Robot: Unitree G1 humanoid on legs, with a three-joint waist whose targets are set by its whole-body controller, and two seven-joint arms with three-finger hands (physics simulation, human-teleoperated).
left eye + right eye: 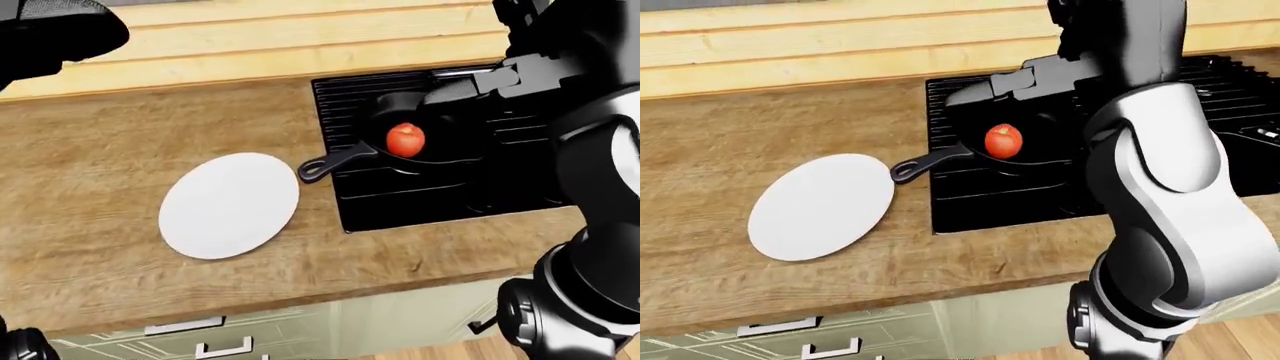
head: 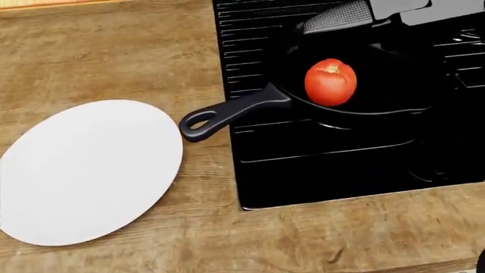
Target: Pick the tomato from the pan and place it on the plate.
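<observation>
A red tomato (image 2: 330, 82) lies in a black pan (image 2: 227, 112) on the black stove (image 2: 326, 165). The pan's handle points down-left toward a bare white plate (image 2: 83, 170) on the wooden counter. My right hand (image 1: 468, 84) hovers over the pan's top edge, just above and right of the tomato without touching it. Its grey fingers (image 2: 341, 14) are stretched out to the left and hold nothing. A dark shape at the top left of the left-eye view is my left hand (image 1: 50, 30), far from the plate; its fingers do not show.
The wooden counter (image 2: 114, 57) runs left of the stove and ends at a near edge above pale green drawers with metal handles (image 1: 780, 326). A wood-plank wall (image 1: 300, 37) closes the counter's top side. My right arm (image 1: 1160, 172) fills the right of the right-eye view.
</observation>
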